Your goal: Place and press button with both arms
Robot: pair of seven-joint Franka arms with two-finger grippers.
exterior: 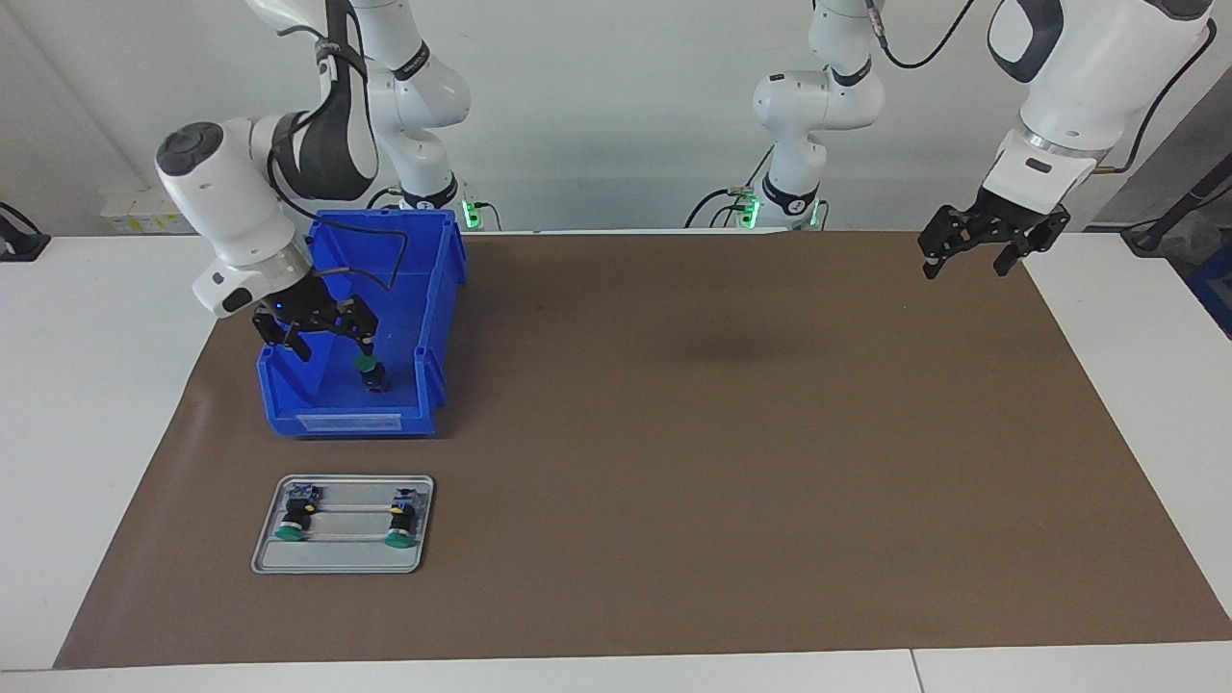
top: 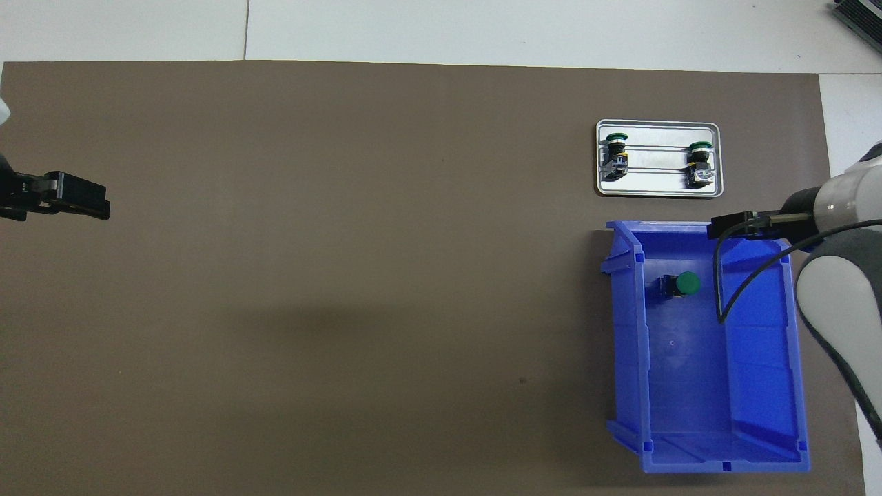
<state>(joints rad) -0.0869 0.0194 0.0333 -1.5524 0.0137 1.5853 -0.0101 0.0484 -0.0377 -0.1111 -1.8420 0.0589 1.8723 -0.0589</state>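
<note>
brown mat [exterior: 674,433] open, bin walls [exterior: 435,318] enclose button [exterior: 370,371]

blue bin [exterior: 438,289], brown mat [exterior: 722,433] on white counter [exterior: 96,385], silver tray [exterior: 337,558], button [exterior: 370,373] w/ green cap & blk body, white arms, blk claws.
</note>
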